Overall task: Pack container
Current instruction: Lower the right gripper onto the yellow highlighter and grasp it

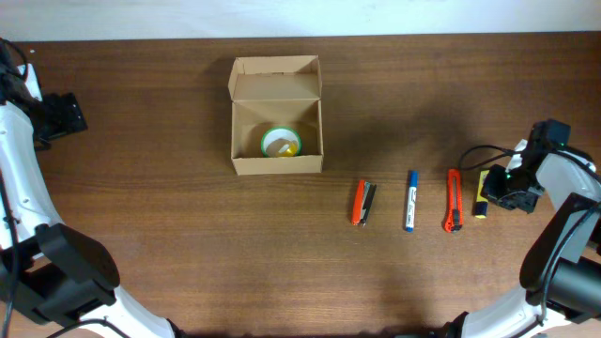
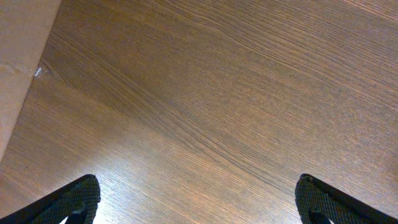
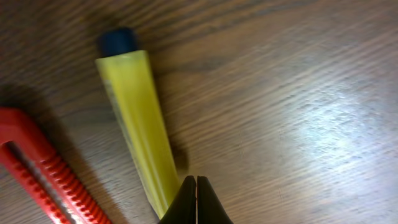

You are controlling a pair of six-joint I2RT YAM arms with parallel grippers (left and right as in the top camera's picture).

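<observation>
1. Step in hand, as I judge it: fetching the next item. The container (image 1: pixel 277 166) already holds a tape roll (image 1: pixel 281 143).
2. The right gripper (image 3: pixel 196 190), fingers pressed together on nothing, sits by the end of the yellow tube (image 3: pixel 134 118); it must open and straddle it.
3. The left gripper (image 2: pixel 198 190) hangs spread wide above the table (image 2: pixel 217 93).
4. The container stands left of centre, mouth up, flap at its far side; its long axis seems left-right

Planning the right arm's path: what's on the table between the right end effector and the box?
Overhead view: a yellow tube, red cutter, blue marker and an orange-black tool, then bare table up to the container.
</observation>
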